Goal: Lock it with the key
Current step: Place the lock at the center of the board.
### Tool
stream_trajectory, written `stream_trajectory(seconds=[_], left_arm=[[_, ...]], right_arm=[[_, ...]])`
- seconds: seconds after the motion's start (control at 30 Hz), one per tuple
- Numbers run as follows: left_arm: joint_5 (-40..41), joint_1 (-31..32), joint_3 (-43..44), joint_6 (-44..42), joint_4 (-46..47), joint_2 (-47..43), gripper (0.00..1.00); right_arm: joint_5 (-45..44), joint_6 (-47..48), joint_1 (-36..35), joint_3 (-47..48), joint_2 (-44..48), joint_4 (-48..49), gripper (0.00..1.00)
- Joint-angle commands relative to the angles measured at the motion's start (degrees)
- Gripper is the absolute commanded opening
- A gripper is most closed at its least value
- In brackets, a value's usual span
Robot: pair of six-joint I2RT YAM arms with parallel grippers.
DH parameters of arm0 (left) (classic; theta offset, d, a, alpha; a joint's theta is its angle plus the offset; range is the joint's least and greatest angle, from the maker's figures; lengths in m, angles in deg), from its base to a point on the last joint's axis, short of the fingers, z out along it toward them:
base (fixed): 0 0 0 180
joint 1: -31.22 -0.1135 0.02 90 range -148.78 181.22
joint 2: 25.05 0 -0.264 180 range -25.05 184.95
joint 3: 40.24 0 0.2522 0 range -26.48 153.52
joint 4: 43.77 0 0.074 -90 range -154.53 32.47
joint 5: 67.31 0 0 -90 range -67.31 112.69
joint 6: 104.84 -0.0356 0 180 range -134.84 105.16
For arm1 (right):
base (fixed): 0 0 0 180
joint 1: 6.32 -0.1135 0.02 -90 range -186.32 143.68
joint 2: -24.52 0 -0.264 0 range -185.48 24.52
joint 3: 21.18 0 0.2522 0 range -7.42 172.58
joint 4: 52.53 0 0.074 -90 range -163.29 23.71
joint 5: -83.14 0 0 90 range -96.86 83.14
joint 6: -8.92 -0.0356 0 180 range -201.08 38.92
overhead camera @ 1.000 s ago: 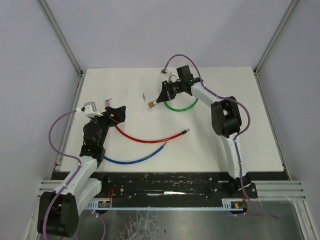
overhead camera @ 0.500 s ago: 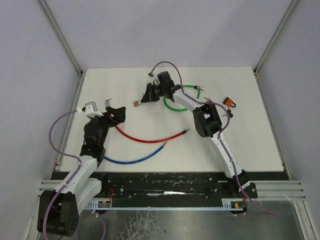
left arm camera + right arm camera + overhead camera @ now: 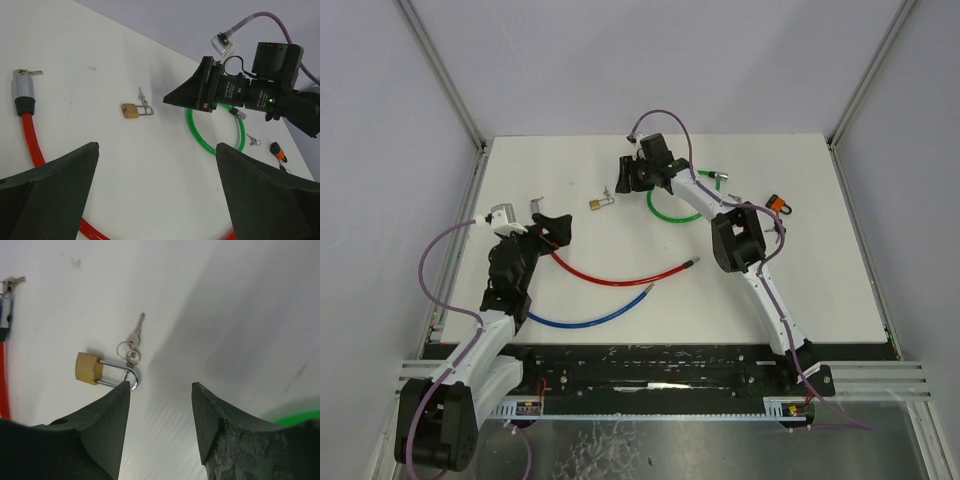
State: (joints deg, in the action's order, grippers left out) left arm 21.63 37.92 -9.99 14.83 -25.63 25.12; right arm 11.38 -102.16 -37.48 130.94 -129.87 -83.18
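**open pincer poised over padlock and key, nothing gripped**

the right gripper [image 3: 161,390] is held low over the far side of the table [image 3: 820,270]. its fingers [image 3: 107,415] are parted moderately and nothing is caught between them. the brass padlock [image 3: 89,368] is seen lying flat just ahead of the left fingertip, with its shackle pointed toward the gripper. the key [image 3: 135,331] lies just beside the shackle. its ring [image 3: 132,356] is touching the shackle's bend, though it cannot be told whether the ring is threaded around it. nor can it be told whether the shackle is latched. the left gripper [image 3: 156,150] is spread wide and empty, well apart from the padlock and near the red cable lock [image 3: 27,130].

several failures are judged possible from here. the key is thin and lies flat on a smooth surface, so it may be skated aside or pressed down rather than pinched when the fingers are closed. if the ring is linked to the shackle, the padlock may be dragged or swung as the key is lifted, and the keyhole may be turned away. the padlock is braced by nothing, so it would likely be shoved across the table if the key were pushed at it. a second small key set [image 3: 253,141] lies beside the green cable lock [image 3: 215,135], and it could be taken by mistake.
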Motion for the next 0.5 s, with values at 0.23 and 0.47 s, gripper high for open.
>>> stream_trajectory(seconds=[0.23,0.47], left_arm=[[-0.42,0.6,1.48,-0.65,-0.58,0.0,1.0],[-4.3,0.89,3.11,1.23,-1.44,1.98,1.0]], right_arm=[[19.53,29.18,1.87,-12.78,26.94,-13.68,0.56],[22.15,50.64,1.98,-38.87,53.91,-21.3,0.55]])
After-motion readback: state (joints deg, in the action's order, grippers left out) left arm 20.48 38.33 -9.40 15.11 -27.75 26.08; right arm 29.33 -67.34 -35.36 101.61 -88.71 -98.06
